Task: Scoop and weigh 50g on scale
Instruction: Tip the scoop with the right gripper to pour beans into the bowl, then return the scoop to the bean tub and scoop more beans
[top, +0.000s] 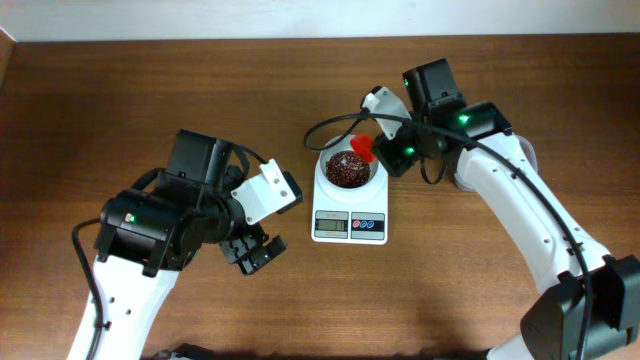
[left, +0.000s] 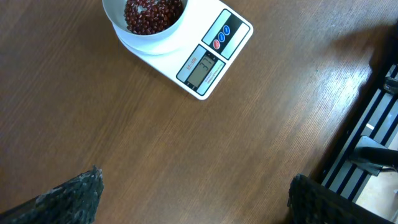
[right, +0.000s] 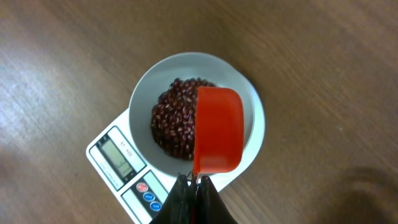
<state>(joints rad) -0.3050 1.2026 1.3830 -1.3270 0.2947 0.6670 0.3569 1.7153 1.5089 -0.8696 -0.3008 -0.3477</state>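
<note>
The white scale (top: 349, 226) stands mid-table, its round bowl (top: 349, 172) holding a heap of dark red-brown beans (top: 346, 170). In the right wrist view the beans (right: 176, 121) cover only the bowl's bottom and a red scoop (right: 217, 129) hangs over its right half, showing no beans inside. My right gripper (right: 194, 182) is shut on the scoop's handle; overhead it (top: 383, 147) sits at the bowl's right rim with the scoop (top: 361, 148). My left gripper (top: 254, 253) stands open and empty left of the scale, which shows at the top of its view (left: 205, 59), fingertips (left: 90, 180) wide apart.
The table's front edge and a dark slatted frame (left: 373, 140) lie at the right of the left wrist view. A white camera bracket (top: 378, 100) sticks out behind the right gripper. Bare brown wood surrounds the scale.
</note>
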